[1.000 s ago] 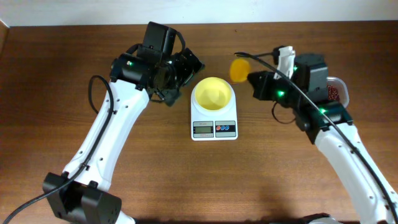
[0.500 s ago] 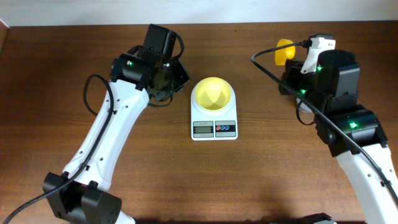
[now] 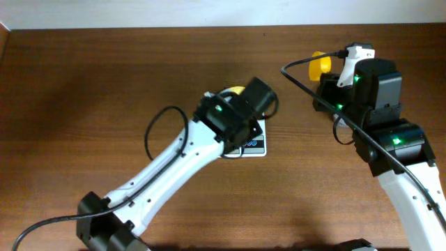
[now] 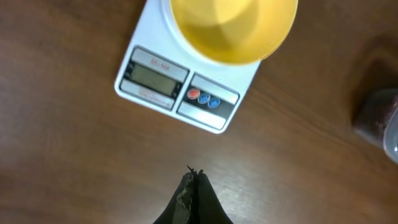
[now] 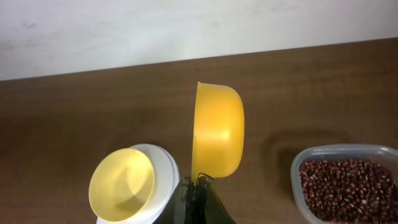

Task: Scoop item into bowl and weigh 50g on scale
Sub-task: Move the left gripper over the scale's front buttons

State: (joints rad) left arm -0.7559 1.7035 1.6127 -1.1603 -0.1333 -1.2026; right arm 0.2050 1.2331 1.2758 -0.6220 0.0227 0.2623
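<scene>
The pale-yellow bowl (image 4: 233, 28) sits empty on the white scale (image 4: 155, 87). My left gripper (image 4: 194, 174) is shut on nothing, hovering over bare table just in front of the scale's buttons. In the overhead view the left arm covers most of the scale (image 3: 256, 148) and all but a sliver of the bowl (image 3: 235, 90). My right gripper (image 5: 200, 182) is shut on the handle of a yellow scoop (image 5: 217, 127), which is turned on its edge and raised at the back right (image 3: 319, 63). The item, reddish-brown beans (image 5: 348, 186), lies in a clear container to the right.
The clear plastic container (image 5: 297, 174) stands right of the scale; its edge shows in the left wrist view (image 4: 379, 115) and is hidden under the right arm overhead. A pale wall runs along the table's far edge (image 5: 186, 31).
My left arm swung from the left of the scale to above it, and its gripper went from open to shut. The right arm carried the scoop from beside the bowl to the back right.
</scene>
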